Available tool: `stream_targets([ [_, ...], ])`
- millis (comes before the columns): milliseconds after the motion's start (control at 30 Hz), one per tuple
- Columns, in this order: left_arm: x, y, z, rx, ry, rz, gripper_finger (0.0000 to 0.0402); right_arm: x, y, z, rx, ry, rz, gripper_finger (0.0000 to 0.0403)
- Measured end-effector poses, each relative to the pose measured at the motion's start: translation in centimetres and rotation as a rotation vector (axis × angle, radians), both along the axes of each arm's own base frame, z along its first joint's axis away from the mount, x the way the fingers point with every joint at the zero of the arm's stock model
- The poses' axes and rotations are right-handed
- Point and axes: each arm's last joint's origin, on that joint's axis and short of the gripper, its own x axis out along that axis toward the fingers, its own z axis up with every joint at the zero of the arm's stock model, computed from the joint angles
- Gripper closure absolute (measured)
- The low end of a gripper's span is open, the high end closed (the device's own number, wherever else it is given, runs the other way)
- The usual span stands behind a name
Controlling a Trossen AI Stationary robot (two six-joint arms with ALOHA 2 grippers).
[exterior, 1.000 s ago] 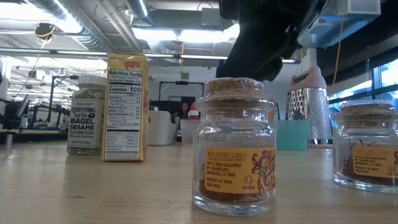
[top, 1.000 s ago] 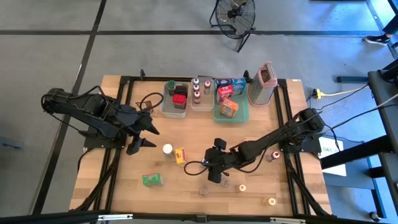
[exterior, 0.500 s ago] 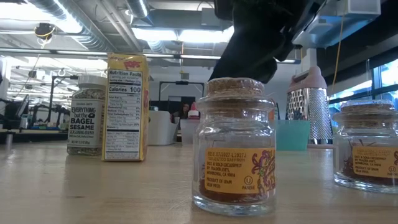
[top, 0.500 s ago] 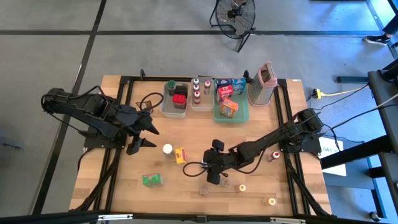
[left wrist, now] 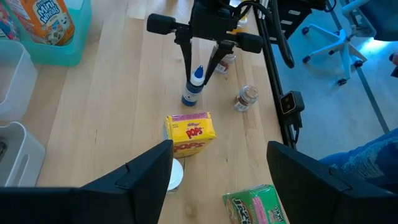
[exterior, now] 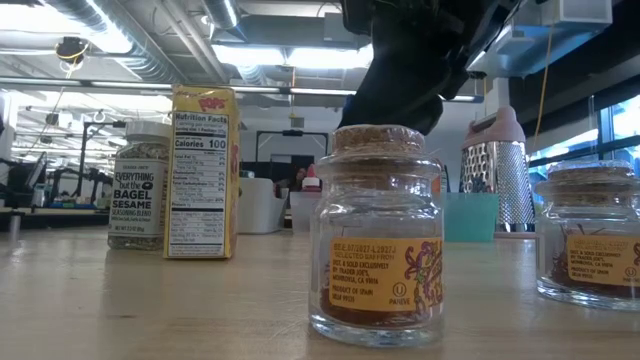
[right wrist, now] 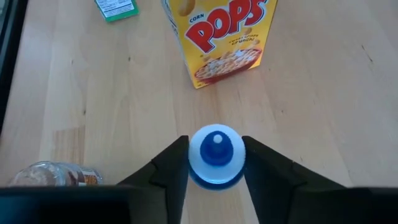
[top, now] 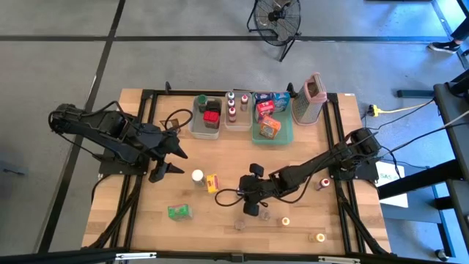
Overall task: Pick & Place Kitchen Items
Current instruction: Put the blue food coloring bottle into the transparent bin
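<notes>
Near the middle of the tabletop (top: 146,220), a top-down grip by the right gripper (top: 251,207) on a small blue-capped bottle (right wrist: 216,155): jaws drawn in to the width of the cap and set against it on both sides. Upright, apparently not yet raised off the wood, just beside the yellow Corn Pops box (right wrist: 221,37). Probably taken high at the cap to stay clear of that box and the cork-topped jars (exterior: 380,240) close by. Out on the left side, above the wood, the left gripper (top: 178,161) with jaws spread wide and nothing between them, likely parked out of the way. Along the far edge, clear tubs (top: 206,132) and a green tray (top: 272,137) holding boxes and bottles, presumably the drop-off. Hard to tell whether the bottle's base rests on the wood. No sight of the bottle in the low view, hidden behind the front jar, with only a dark mass of arm above. Bottle label too small to read.
</notes>
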Motion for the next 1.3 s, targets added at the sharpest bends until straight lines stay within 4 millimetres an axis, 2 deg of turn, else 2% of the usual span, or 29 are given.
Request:
stream_targets([
  [133, 0.0, 0.0, 0.0, 0.000, 0.000, 0.000, 0.0146, 0.0, 0.0, 0.0, 0.000, 0.000, 0.001, 0.0285],
  [300, 0.0, 0.0, 0.0, 0.000, 0.000, 0.000, 0.0146, 0.1, 0.0, 0.1, 0.014, -0.015, 0.004, 0.0287],
  [400, 0.0, 0.0, 0.0, 0.000, 0.000, 0.000, 0.0146, 0.3, 0.1, 0.9, 0.020, -0.030, 0.003, 0.0287],
  [533, 0.0, 0.0, 0.0, 0.000, 0.000, 0.000, 0.0146, 1.4, 0.1, 4.6, 0.023, -0.071, -0.017, 0.0287],
  [667, 0.0, 0.0, 0.0, 0.000, 0.000, 0.000, 0.0146, 2.2, -1.1, 8.7, -0.019, -0.031, -0.060, 0.0287],
  [867, 0.0, 0.0, 0.0, 0.000, 0.000, 0.000, 0.0146, 2.5, -4.3, 14.5, -0.205, -0.001, -0.143, 0.0287],
  [967, 0.0, 0.0, 0.0, 0.000, 0.000, 0.000, 0.0146, 2.5, -6.6, 16.3, -0.244, 0.006, -0.224, 0.0287],
  [1100, 0.0, 0.0, 0.0, 0.000, -0.001, 0.000, 0.0146, 2.7, -10.7, 16.9, -0.214, 0.066, -0.304, 0.0287],
  [1300, 0.0, 0.0, 0.0, -0.001, -0.002, -0.001, 0.0146, 3.0, -16.3, 16.2, -0.131, 0.133, -0.333, 0.0287],
])
